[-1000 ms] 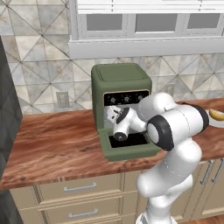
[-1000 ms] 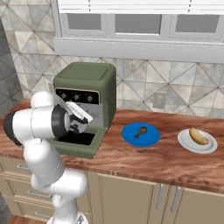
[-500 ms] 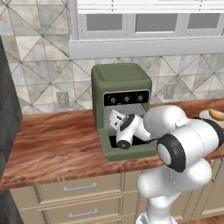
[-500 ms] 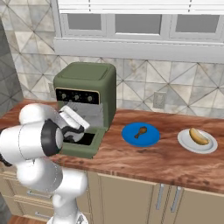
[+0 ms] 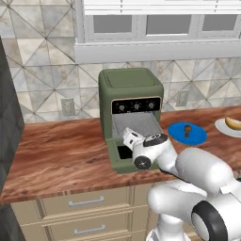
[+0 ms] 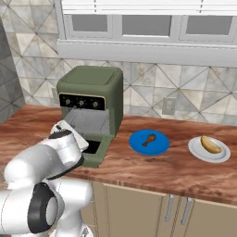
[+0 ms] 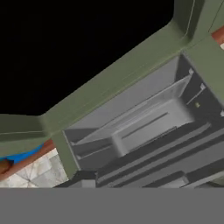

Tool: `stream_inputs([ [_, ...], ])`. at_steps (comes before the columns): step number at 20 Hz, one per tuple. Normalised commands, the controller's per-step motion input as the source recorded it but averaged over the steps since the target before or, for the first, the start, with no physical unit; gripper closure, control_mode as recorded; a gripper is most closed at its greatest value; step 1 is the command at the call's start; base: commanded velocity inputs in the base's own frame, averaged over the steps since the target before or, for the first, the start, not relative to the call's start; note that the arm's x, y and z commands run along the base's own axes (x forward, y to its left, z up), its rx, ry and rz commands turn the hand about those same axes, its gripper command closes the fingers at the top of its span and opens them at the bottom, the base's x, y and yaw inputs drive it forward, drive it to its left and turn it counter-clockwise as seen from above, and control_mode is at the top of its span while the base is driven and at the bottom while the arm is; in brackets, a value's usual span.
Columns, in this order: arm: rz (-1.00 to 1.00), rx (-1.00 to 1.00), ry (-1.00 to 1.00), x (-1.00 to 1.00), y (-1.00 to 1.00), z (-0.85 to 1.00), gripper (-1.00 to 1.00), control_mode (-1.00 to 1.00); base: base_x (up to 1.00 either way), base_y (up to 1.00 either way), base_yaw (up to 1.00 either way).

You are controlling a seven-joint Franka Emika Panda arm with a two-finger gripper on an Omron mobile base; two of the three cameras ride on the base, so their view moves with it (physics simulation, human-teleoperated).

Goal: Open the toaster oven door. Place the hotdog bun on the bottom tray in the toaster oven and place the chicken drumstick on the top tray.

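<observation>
Toaster oven (image 5: 131, 101) is a boxy green thing with a rounded top and three small knobs on a black strip, and it stands at the back of the brown wooden desk (image 5: 61, 150); its green door (image 5: 123, 158) with dark glass lies flat down in front, showing grey metal trays (image 7: 144, 122) inside. The white arm's gripper (image 5: 128, 136) hangs just over the open door, and I cannot tell if it is released or clenched. Off to the side lie a chicken drumstick (image 6: 148, 138) on a round blue plate (image 6: 149, 142) and a hotdog bun (image 6: 210, 144) on a white plate (image 6: 209, 150).
</observation>
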Motion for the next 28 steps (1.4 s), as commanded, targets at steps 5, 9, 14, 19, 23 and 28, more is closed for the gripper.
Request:
stream_inputs([
  [5, -0.02, 0.08, 0.41, -0.65, 0.00, 0.33, 1.00, -1.00, 0.00, 0.00, 0.00],
  [9, -0.05, 0.06, 0.28, -0.60, -0.04, 0.60, -1.00, -1.00, 0.00, 0.00, 0.00],
  [14, -0.03, 0.05, 0.18, -0.38, -0.39, 1.00, -1.00, -1.00, 0.00, 0.00, 0.00],
  [19, 0.00, 0.03, 0.00, -0.62, -0.35, 0.94, -1.00, -1.00, 0.00, 0.00, 0.00],
  [23, 0.00, 0.01, -0.02, -0.91, -0.31, 0.98, -1.00, -1.00, 0.00, 0.00, 0.00],
  [28, 0.00, 0.01, 0.00, -0.57, -0.53, 1.00, -1.00, -1.00, 0.00, 0.00, 0.00],
])
